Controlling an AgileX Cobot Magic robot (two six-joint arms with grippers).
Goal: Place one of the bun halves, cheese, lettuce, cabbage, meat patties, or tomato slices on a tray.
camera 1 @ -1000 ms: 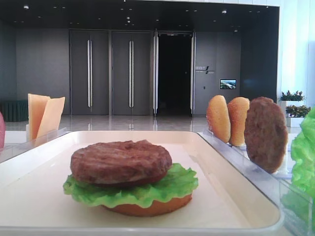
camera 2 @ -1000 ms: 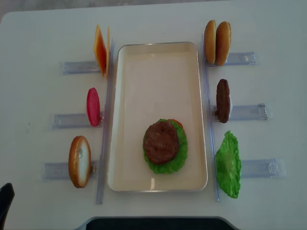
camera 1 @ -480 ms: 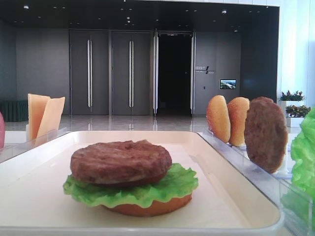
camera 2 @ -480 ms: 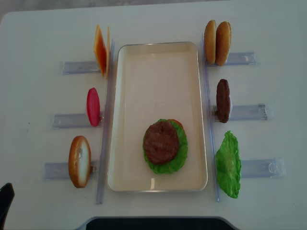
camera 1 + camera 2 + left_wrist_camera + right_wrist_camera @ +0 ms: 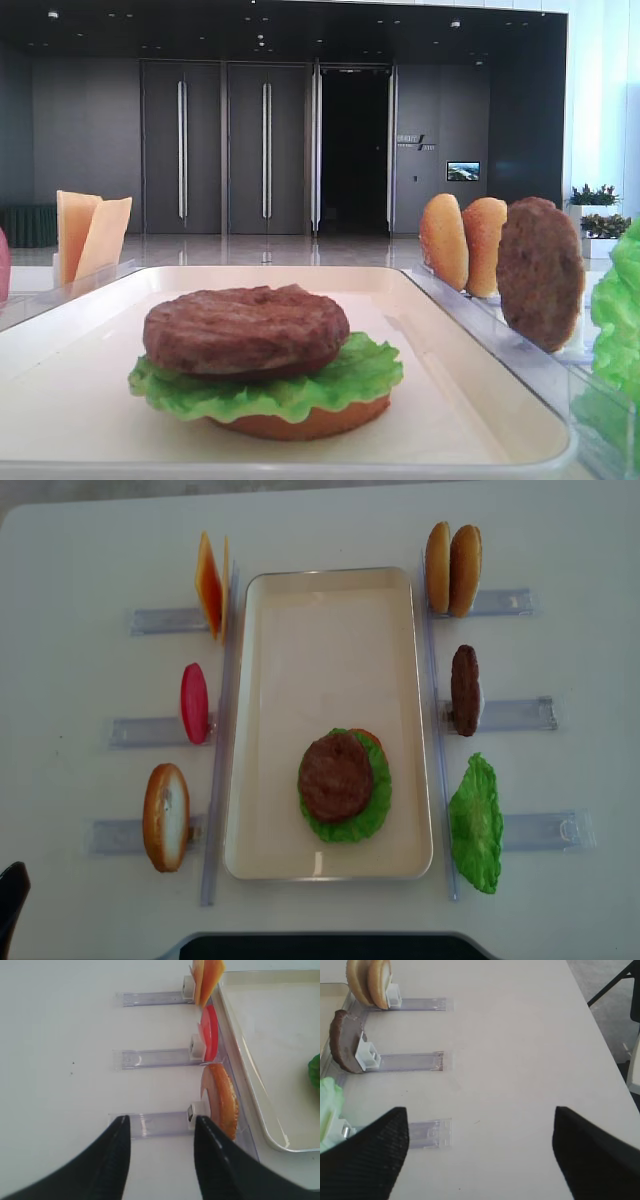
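Cream tray (image 5: 330, 590), smooth, rounded corners, low rim, lying lengthwise mid-table; on its near half a stack: grainy brown patty (image 5: 335, 777) over frilly green lettuce (image 5: 377, 798) over a smooth orange bun half (image 5: 300, 422), only an edge of the bun showing. Clear plastic racks (image 5: 515, 713) flanking the tray, touching neither stack nor rim contents; left side, far to near: thin yellow-orange cheese squares (image 5: 211, 584) on edge, red tomato disc (image 5: 194, 702), upright bun (image 5: 166, 816); right side: two golden buns (image 5: 452, 569) side by side, spare patty (image 5: 464, 689) upright, loose ruffled leaf (image 5: 476, 824). White matte table (image 5: 80, 570) beneath. Right gripper (image 5: 477, 1155) over bare table right of the racks, fingers spread wide, holding nothing; left gripper (image 5: 161, 1160) above the near-left rack, jaws parted, nothing between them. Dark chair legs (image 5: 612, 990) beyond the right table edge.
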